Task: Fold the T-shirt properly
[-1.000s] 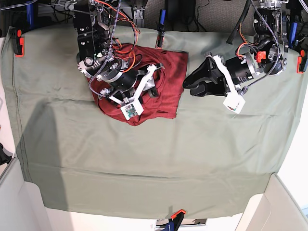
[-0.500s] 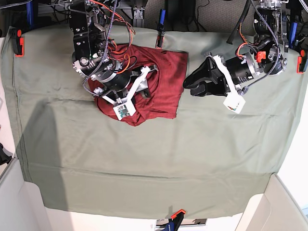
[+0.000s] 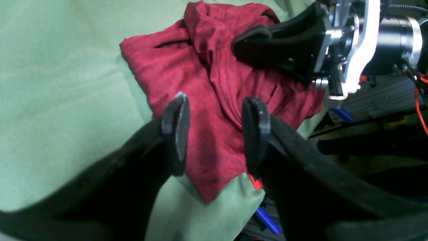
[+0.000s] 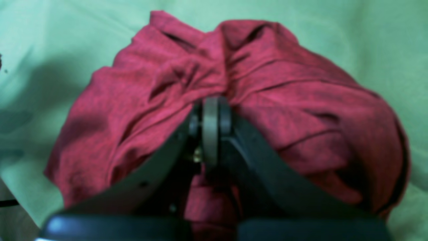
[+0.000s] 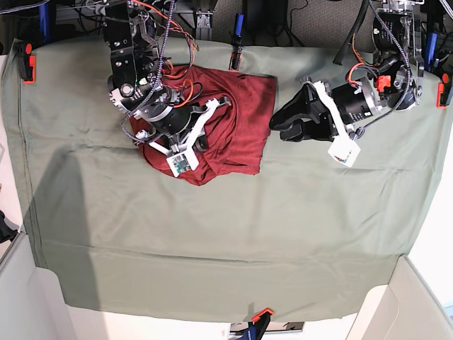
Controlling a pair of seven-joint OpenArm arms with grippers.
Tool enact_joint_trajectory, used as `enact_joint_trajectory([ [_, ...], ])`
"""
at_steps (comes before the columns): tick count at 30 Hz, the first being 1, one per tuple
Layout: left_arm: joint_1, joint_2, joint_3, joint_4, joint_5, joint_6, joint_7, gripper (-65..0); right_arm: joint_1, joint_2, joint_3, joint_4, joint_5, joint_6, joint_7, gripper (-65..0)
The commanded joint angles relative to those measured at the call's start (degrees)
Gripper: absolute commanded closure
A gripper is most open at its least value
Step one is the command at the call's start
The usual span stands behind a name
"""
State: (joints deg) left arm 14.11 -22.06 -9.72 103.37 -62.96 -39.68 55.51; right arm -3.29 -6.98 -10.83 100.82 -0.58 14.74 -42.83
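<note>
Sage-green cloth (image 5: pixel 233 227) covers the whole table, pinned at its edges by orange-and-black clamps (image 5: pixel 27 62); cables and dark equipment crowd the far side behind it.

We find the dark red, faintly heathered knit T-shirt (image 5: pixel 244 120) bunched in a loose heap near the far edge of the table, left of centre in the base view. Its right portion lies fairly flat, with a straight edge toward the far side; its left portion is rumpled under the arm above it.

Right gripper (image 4: pixel 210 115): we see the black fingers pressed together, tips meeting, with gathered folds of red fabric puckering right at the tips. We read it as clamped on the shirt, near the middle of the heap. In the base view this arm sits on top of the shirt's left half and hides much of it.

Left gripper (image 3: pixel 215 129): jaws parted, nothing between them. Through the gap we see the shirt and the green cloth below. In the base view it hangs just beside the shirt's right edge, not touching it, fingers pointing toward the fabric. The left wrist view also catches the other arm's black fingers lying over the crumpled top of the heap.
</note>
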Motion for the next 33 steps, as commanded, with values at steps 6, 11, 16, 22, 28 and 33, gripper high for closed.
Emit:
enact_joint_trajectory([
  [6,-0.4,-0.7,-0.3,0.8,-1.3,-0.3,-1.2,-25.3,1.1,-0.7,-0.1,0.9,0.2,2.8,2.9,0.0],
  [11,-0.4,-0.7,-0.3,0.8,-1.3,-0.3,-1.2,-25.3,1.1,-0.9,-0.5,0.9,3.7,8.5,6.6,0.0],
  [16,-0.4,-0.7,-0.3,0.8,-1.1,-0.3,-1.2,-25.3,3.1,-0.9,-3.6,0.9,5.5,10.2,6.8,0.0],
  [22,-0.4,-0.7,-0.3,0.8,-0.6,-0.3,-1.2,-25.3,4.9,-1.7,-5.4,0.9,3.0,8.3,6.6,0.0],
  [28,-0.4,-0.7,-0.3,0.8,-0.6,-0.3,-1.2,-25.3,5.2,-1.6,-0.4,0.9,-3.5,-0.9,6.6,-23.6],
  [33,-0.4,-0.7,-0.3,0.8,-0.6,-0.3,-1.2,-25.3,6.2,-0.8,7.0,0.9,-0.3,-1.4,5.3,-28.7],
])
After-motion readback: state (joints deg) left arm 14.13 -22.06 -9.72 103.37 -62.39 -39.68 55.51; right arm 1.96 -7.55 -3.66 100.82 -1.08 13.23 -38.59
